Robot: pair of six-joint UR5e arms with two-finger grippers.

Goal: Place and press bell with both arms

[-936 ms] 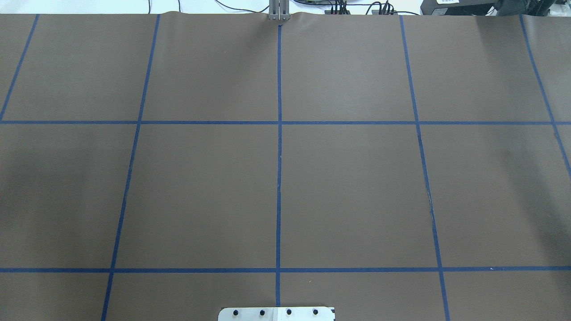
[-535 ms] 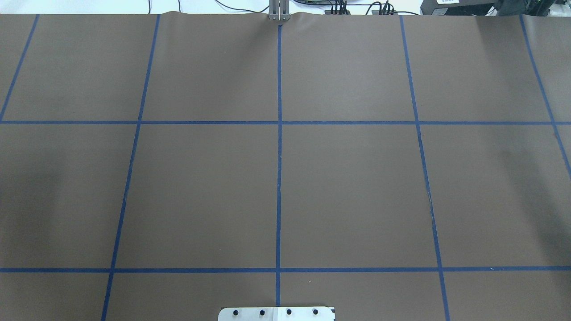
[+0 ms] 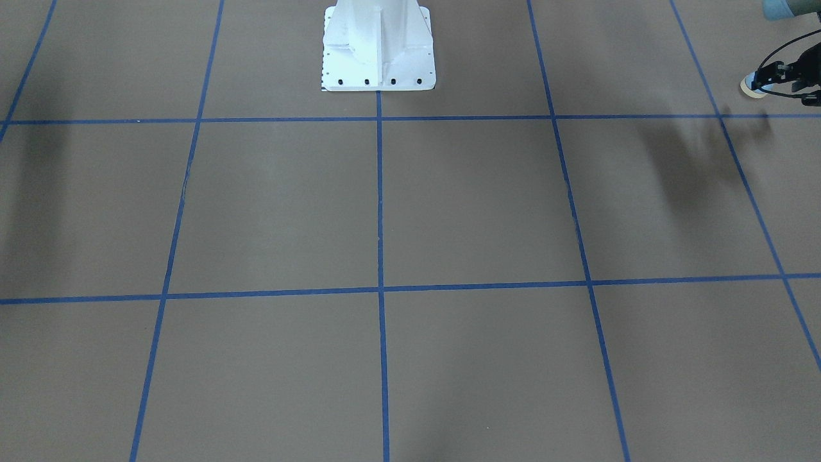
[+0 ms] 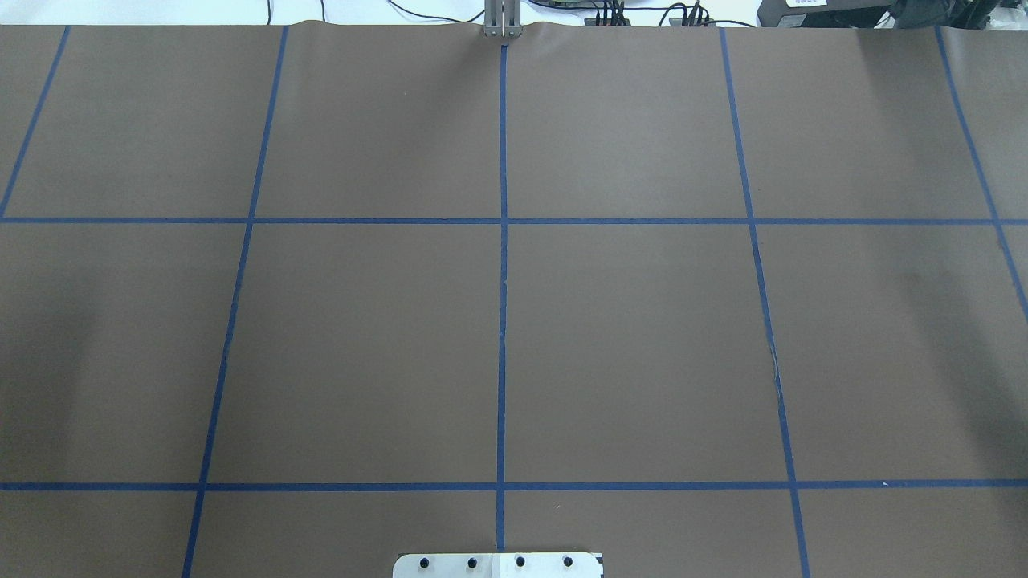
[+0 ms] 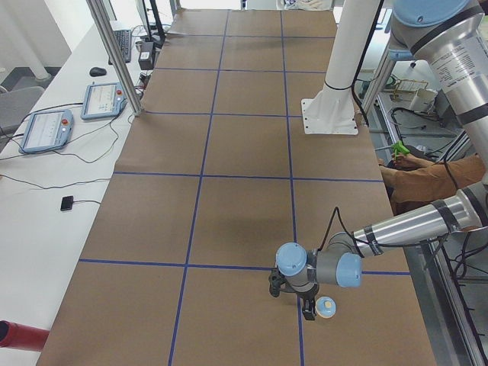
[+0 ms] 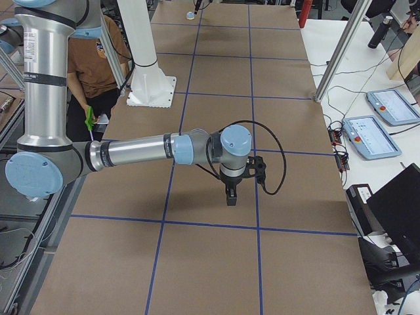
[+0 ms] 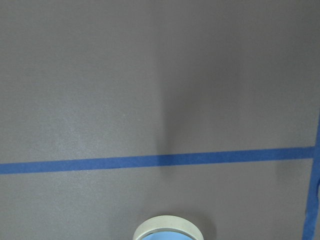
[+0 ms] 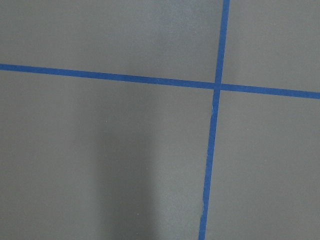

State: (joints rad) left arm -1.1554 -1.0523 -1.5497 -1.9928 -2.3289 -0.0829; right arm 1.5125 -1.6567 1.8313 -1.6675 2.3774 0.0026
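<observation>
The light-blue bell point(image 5: 326, 306) with its cream button stands close beside my left gripper point(image 5: 307, 309), near the table's left end. In the front view the bell point(image 3: 752, 86) is at the tips of that gripper point(image 3: 768, 80), at the frame's edge. The left wrist view shows only the bell's cream rim point(image 7: 167, 227) and part of its light-blue top at the bottom centre and no fingers. I cannot tell whether the left gripper is open or shut. My right gripper point(image 6: 230, 199) points down, high over bare mat; I cannot tell its state. Neither arm shows in the overhead view.
The brown mat point(image 4: 642, 345) carries a blue tape grid. The white pedestal point(image 3: 378, 51) stands at the robot's side. A person point(image 6: 98, 65) sits behind it. Tablets point(image 5: 46, 130) and a red cylinder point(image 5: 19, 335) lie on the far side bench.
In the overhead view the dark shadow at the left edge has drawn back to the left. Nothing else on the mat has changed.
</observation>
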